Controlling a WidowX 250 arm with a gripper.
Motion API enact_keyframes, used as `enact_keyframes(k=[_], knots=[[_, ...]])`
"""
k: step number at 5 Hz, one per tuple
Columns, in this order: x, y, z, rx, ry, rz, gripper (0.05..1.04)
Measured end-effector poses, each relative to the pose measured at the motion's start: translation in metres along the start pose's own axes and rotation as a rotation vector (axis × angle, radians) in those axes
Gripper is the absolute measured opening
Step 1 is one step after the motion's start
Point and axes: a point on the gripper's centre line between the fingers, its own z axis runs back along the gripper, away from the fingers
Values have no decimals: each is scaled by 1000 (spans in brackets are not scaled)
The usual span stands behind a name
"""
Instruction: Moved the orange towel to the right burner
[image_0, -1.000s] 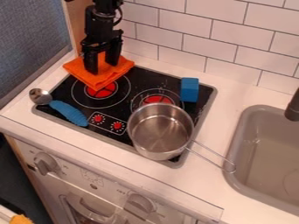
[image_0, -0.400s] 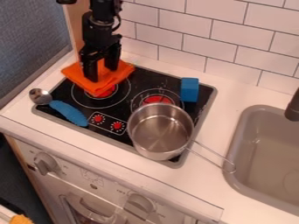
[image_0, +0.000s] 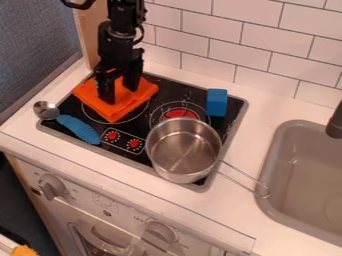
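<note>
"Hanging down in the upper left of the camera view, the gripper (image_0: 119, 95) has its fingers apart, orange cloth showing in the gap. Whether they press on it is hard to tell."

"And the orange towel (image_0: 115, 111)?"

"Lying folded beneath it, over the left burner (image_0: 139, 113). It hides that burner's red middle, and the fingers mask part of the cloth. The arm runs off the top edge."

"What about the right burner (image_0: 180, 115)?"

"That's in the center of the frame, its lower part behind the metal pot (image_0: 184, 152). The blue block (image_0: 216, 102) stands up and to the right of it. The blue-handled spoon (image_0: 80, 130) lies at the left."

"Anything cut off?"

"The sink (image_0: 272, 165) and the dark faucet (image_0: 334, 126), by the right edge. Something orange (image_0: 24, 251) in the lower left corner is too cropped to name."
</note>
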Motion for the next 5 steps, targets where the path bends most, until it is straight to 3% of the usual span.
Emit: enact_keyframes(k=[5], knots=[[-95,-14,10,-37,-15,-214,999]])
